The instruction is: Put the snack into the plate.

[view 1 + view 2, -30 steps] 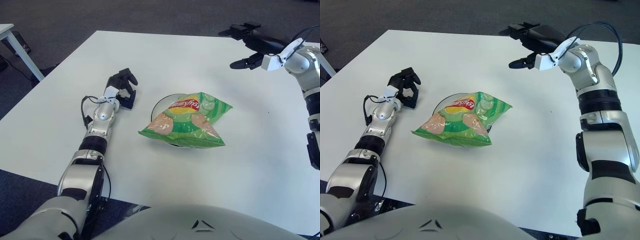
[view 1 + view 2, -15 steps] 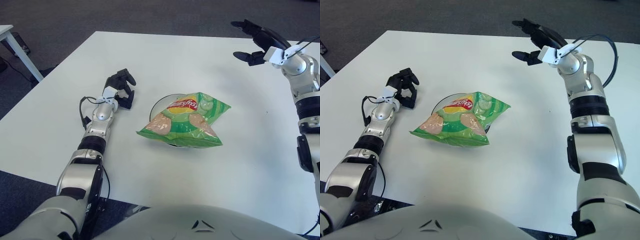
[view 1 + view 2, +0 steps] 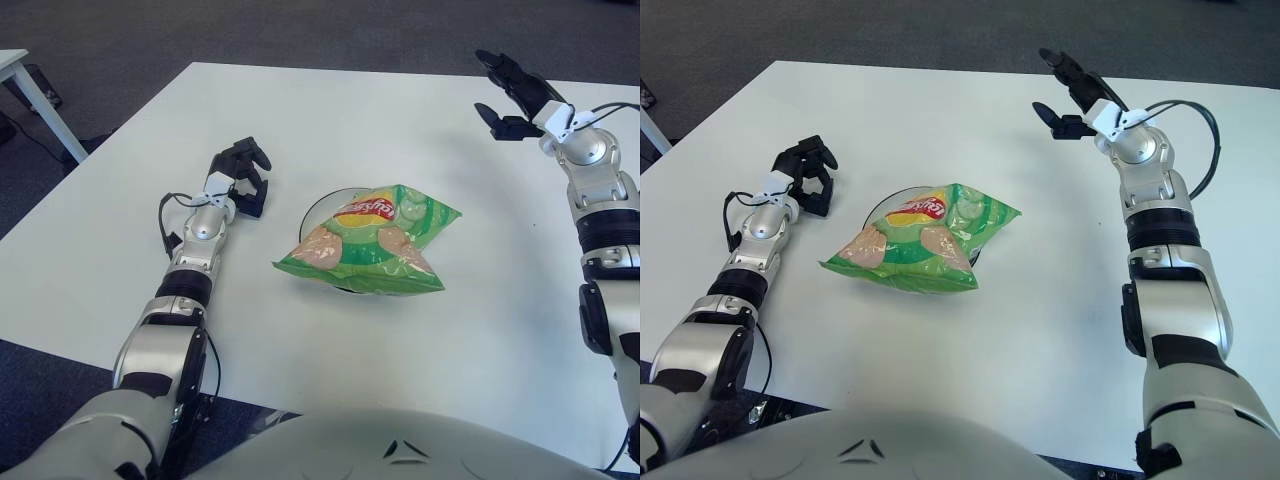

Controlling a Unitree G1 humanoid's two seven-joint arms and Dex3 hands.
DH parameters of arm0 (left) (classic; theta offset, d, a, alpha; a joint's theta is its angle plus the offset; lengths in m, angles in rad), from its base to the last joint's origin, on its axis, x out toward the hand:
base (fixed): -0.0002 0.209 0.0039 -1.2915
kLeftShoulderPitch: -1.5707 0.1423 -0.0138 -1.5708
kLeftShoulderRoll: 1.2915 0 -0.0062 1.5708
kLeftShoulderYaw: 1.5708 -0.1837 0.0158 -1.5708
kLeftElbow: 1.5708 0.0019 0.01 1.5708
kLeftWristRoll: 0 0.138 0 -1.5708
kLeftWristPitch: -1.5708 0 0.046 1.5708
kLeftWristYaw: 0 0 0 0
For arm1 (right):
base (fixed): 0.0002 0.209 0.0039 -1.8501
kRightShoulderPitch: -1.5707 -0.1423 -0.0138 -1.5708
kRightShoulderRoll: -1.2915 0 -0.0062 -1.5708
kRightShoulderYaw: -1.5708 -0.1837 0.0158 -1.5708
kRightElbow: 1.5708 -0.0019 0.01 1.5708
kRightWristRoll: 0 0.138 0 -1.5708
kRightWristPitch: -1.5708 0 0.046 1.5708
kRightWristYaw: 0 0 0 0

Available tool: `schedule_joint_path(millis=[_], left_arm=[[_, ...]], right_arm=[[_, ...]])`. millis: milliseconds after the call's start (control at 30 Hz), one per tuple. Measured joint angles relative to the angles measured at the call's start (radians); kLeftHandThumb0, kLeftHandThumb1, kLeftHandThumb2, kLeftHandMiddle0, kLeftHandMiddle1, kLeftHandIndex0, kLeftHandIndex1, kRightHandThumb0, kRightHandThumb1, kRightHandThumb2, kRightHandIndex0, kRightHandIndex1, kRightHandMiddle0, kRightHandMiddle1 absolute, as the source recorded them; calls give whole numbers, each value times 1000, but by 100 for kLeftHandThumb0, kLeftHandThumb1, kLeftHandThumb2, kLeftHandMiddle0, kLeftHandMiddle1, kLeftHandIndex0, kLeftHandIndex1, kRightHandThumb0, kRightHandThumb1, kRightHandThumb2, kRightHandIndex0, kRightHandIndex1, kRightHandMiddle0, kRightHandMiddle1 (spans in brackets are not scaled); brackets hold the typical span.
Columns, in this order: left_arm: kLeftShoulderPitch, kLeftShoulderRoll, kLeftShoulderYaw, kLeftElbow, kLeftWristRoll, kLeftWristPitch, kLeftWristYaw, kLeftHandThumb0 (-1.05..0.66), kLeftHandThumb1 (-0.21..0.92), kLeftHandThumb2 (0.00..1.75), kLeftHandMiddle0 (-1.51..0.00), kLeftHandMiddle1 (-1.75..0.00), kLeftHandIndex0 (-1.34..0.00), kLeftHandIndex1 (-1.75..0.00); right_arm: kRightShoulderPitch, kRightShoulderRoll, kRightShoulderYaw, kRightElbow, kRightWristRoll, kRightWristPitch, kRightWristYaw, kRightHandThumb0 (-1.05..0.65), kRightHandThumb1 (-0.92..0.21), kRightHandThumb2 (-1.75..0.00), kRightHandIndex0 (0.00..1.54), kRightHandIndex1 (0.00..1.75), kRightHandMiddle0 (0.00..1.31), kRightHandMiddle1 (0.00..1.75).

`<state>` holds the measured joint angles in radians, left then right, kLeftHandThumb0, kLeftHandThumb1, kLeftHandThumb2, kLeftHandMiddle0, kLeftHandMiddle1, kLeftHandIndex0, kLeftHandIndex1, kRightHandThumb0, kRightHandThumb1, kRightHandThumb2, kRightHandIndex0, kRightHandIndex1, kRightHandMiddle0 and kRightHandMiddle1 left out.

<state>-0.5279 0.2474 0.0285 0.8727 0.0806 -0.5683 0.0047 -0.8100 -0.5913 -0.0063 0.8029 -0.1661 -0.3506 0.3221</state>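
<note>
A green snack bag [image 3: 370, 242] with a red and yellow logo lies across a light plate [image 3: 322, 206] in the middle of the white table, covering most of it. My right hand [image 3: 512, 90] is raised over the table's far right, well away from the bag, fingers spread and holding nothing. My left hand [image 3: 242, 176] rests on the table left of the plate, fingers curled and empty.
The white table [image 3: 330, 120] ends at a front edge close to my body. A dark carpeted floor lies beyond the far edge. A corner of another white table [image 3: 20, 70] stands at the far left.
My right arm has swung slightly inward, its forearm turning more upright. The bag has stayed in place on the plate. The left hand has stayed in place.
</note>
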Motion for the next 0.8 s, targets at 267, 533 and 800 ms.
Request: schedule_joint_path(millis=[267,533,800], left_arm=[[0,6,1,6,5,0,1,-1,-9,175,-89,-175,-75,-166],[-2,7,0,9,9,-4,4,-1,-8,175,-89,-175,-73,-170],[-2,2,3,3,-2,-4,-9,-1,-7,175,-88,-175,-71,-172]], right_arm=[[8,59,-83,72,141,21,54,-84,-92,-94,9,21,0,24],[28,148,-166,72,277,27,75,-78,-92,-86,14,25,0,42],[50,214,-259,131,400,45,117,-73,-92,-77,15,28,0,63]])
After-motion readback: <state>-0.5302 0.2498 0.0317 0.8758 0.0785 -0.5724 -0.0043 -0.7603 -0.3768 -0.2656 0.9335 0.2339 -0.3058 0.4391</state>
